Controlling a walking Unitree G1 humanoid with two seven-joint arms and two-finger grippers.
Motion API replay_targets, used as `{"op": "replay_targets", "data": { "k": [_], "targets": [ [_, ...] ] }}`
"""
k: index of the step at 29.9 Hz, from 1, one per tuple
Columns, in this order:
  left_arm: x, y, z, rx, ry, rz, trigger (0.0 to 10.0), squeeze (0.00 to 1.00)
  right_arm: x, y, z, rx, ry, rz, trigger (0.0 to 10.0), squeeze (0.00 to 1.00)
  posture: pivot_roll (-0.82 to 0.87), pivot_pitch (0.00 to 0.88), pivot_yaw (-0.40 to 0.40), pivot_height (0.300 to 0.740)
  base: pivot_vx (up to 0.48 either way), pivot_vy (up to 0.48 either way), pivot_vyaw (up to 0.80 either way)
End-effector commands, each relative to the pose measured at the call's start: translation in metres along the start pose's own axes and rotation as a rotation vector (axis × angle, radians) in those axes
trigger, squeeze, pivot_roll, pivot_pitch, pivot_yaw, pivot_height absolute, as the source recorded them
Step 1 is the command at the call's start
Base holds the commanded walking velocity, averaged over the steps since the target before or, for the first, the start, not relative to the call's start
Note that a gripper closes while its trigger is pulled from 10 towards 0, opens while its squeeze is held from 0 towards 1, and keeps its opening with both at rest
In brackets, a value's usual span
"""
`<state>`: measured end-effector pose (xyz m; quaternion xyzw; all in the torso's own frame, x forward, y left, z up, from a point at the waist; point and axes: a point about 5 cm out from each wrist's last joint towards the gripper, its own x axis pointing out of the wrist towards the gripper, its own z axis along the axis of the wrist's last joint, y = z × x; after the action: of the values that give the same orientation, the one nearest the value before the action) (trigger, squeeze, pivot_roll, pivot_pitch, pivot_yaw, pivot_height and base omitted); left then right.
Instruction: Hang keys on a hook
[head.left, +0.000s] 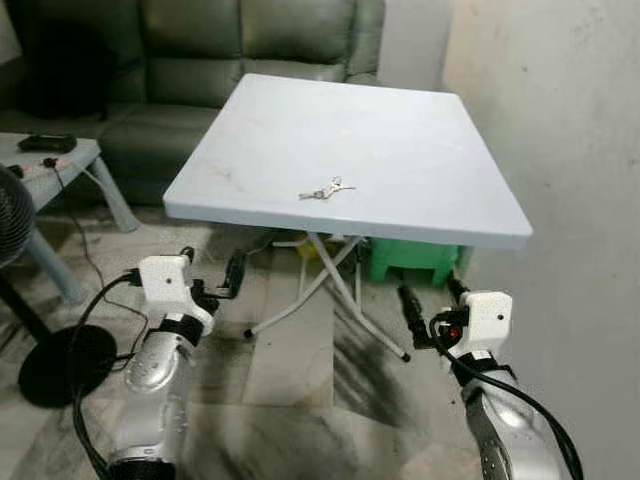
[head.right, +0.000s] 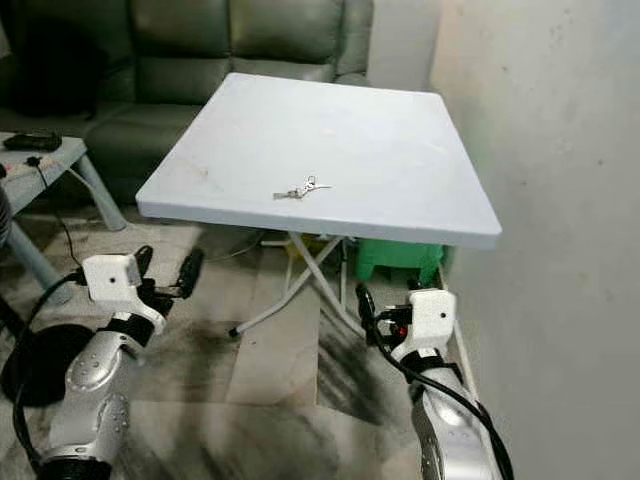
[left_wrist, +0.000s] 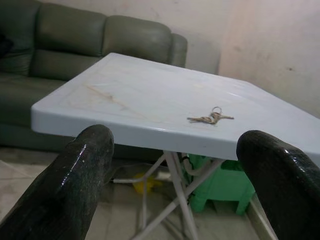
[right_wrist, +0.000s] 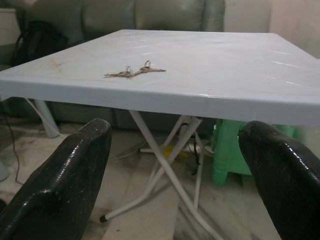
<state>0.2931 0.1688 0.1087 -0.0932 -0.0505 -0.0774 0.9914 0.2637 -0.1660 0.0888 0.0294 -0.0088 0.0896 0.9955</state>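
Observation:
A small bunch of silver keys (head.left: 326, 189) lies flat near the front edge of a white folding table (head.left: 400, 140). The same keys (left_wrist: 211, 118) appear on the tabletop in the left wrist view, and the keys (right_wrist: 134, 72) also lie ahead of the right gripper. My left gripper (head.left: 212, 273) is held a little higher than the tabletop, in front of the table's front edge, open and holding nothing. In front of the front edge on the right side, my right gripper (head.left: 430, 292) is open too, with nothing between its fingers. I cannot make out a hook.
A dark green sofa (head.left: 200, 60) stands behind the table. A green plastic stool (head.left: 415, 262) sits under the table by the wall (head.left: 560, 120) on the right. A low grey side table (head.left: 50, 165) and a black fan base (head.left: 60, 365) stand at the left.

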Motion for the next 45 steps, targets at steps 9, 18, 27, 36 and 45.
{"op": "replay_targets", "data": {
  "k": [9,18,27,36,45],
  "targets": [
    [0.002,-0.007,-0.003,-0.011,0.017,-0.023,10.0,0.00,-0.001,-0.004,0.003,-0.001,-0.010,-0.020,10.0,0.00,-0.04,0.000,-0.007,0.740,0.000,0.433,0.00],
    [0.001,-0.007,-0.003,-0.012,0.019,-0.025,10.0,0.00,-0.002,-0.004,0.003,0.001,-0.010,-0.020,10.0,0.00,-0.04,0.000,-0.006,0.740,0.000,0.441,0.00],
    [0.001,-0.008,-0.005,0.001,0.033,-0.027,10.0,0.00,-0.003,-0.004,0.004,0.001,-0.009,-0.021,10.0,0.00,-0.04,0.000,-0.007,0.740,0.000,0.418,0.00],
    [0.000,-0.007,-0.015,-0.009,0.107,0.021,10.0,0.00,-0.003,-0.004,0.003,0.001,-0.005,-0.019,10.0,0.00,-0.04,0.000,-0.009,0.740,0.000,0.027,0.00],
    [-0.001,-0.008,-0.019,0.018,0.166,0.022,10.0,0.00,-0.004,-0.004,0.004,0.001,-0.002,-0.018,10.0,0.00,-0.03,0.000,-0.013,0.740,0.000,0.000,0.00]
  ]
}}
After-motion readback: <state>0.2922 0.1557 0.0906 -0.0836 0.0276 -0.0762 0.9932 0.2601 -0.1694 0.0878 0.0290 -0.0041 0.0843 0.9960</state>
